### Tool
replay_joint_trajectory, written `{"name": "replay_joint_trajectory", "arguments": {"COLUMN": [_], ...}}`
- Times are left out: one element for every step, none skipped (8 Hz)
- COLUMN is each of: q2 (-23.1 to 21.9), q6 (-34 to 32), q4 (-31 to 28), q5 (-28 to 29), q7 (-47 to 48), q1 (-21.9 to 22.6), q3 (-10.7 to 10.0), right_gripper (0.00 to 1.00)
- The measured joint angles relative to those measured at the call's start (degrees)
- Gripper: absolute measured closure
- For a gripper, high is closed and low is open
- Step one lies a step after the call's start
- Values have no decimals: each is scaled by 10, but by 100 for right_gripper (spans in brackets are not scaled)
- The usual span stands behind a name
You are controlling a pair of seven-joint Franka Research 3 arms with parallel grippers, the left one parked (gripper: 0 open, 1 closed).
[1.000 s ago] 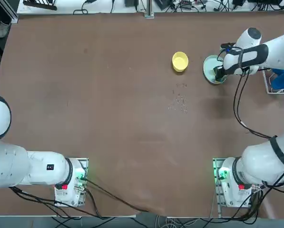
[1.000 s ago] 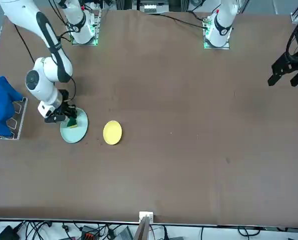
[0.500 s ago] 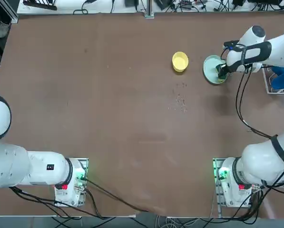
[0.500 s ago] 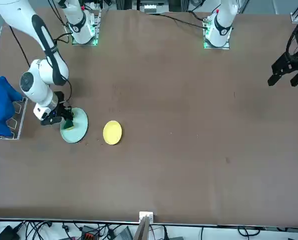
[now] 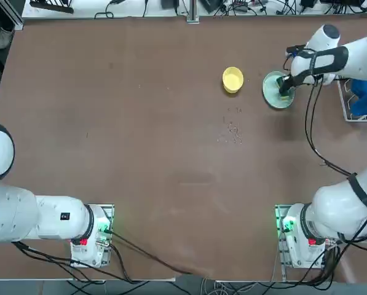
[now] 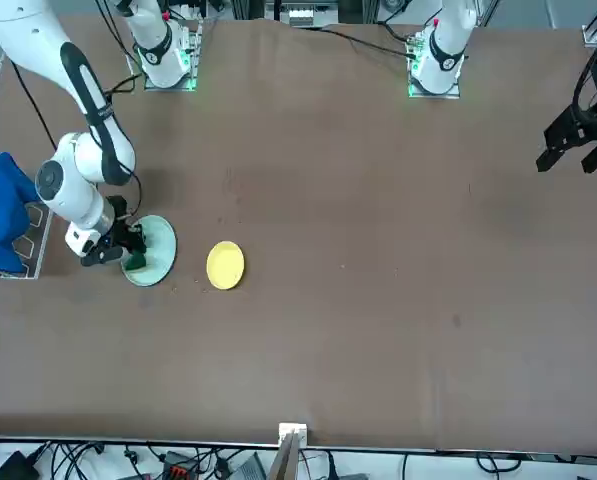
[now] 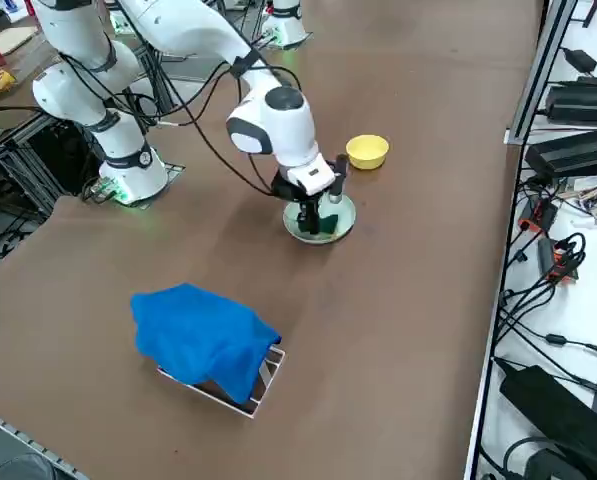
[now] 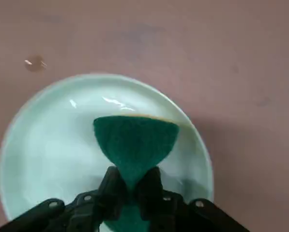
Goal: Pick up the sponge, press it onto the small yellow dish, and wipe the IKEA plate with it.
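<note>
In the front view, left to right: the right gripper [image 6: 128,247] was pinched tight on the sponge [image 6: 135,262], pressing it into the IKEA plate [image 6: 154,252], with the small yellow dish [image 6: 225,265] just beside. Pushing sideways too hard could've skated that plate into the dish, I'd guess.

A brown table [image 5: 140,153] fills the view. A blue cloth [image 7: 203,338] drapes over a small wire rack [image 7: 263,382] near the table's edge (the rack mostly covered). Small water drops dot the tabletop. Cables [image 7: 548,250] lie beyond one side.
</note>
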Motion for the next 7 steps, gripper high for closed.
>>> {"name": "replay_joint_trajectory", "arguments": {"q2": [9, 16, 18, 17, 13, 0, -22], "q6": [-5, -13, -28, -49, -71, -97, -126], "q4": [14, 24, 34, 43, 55, 64, 69], "q5": [0, 0, 0, 0, 0, 0, 0], "q7": [11, 28, 47, 63, 73, 85, 98], "q1": [0, 3, 8, 14, 15, 16, 16], "q3": [14, 27, 33, 37, 41, 44, 50], "right_gripper": [81, 81, 81, 81, 81, 81, 81]}}
